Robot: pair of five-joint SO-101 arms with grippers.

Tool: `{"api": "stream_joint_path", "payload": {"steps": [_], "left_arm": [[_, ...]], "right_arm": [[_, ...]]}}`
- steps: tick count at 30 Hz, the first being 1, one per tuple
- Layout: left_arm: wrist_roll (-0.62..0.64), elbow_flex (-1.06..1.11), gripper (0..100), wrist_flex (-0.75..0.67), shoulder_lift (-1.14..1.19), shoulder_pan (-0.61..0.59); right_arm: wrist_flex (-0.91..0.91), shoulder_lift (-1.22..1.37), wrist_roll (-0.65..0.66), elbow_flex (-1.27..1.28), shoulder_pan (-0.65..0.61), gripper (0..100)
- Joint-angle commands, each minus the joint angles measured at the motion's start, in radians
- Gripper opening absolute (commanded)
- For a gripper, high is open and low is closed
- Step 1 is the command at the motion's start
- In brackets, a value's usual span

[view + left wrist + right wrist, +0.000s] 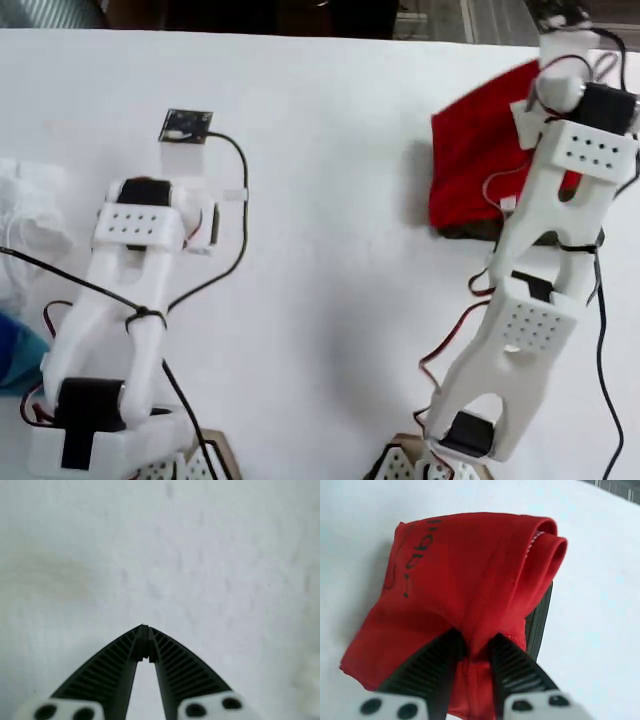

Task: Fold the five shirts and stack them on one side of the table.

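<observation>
A folded red shirt [470,160] lies at the far right of the white table [330,150], on top of a dark folded shirt [468,231] whose edge peeks out below it. My right gripper [475,641] is shut on a raised fold of the red shirt [470,570]; the dark shirt [540,617] shows as a thin strip under it. My left gripper [144,630] is shut on nothing and hangs over bare white table [200,555]. The left arm [135,260] stands at the left of the table.
A crumpled white shirt [30,225] and a blue cloth [15,350] lie at the table's left edge. Black and red cables [235,220] trail from both arms. The table's far edge [300,35] borders a dark background.
</observation>
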Motion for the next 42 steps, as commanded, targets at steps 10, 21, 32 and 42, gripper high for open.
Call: {"api": "stream_joint_path", "payload": {"steps": [10,21,32,42], "left_arm": [[-0.005,-0.012,3,-0.012,-0.037,-0.006],[-0.005,-0.012,3,-0.012,-0.037,-0.003],[-0.005,-0.008,3,-0.012,-0.037,-0.006],[-0.054,-0.005,3,0.002,-0.040,-0.114]], "right_arm": [[-0.102,0.163,0.127,-0.041,0.174,2.0],[-0.130,0.213,0.126,-0.043,0.186,3.2],[-0.251,0.162,-0.318,-0.161,0.196,19.7],[-0.329,0.321,-0.180,-0.037,0.039,2.6]]}}
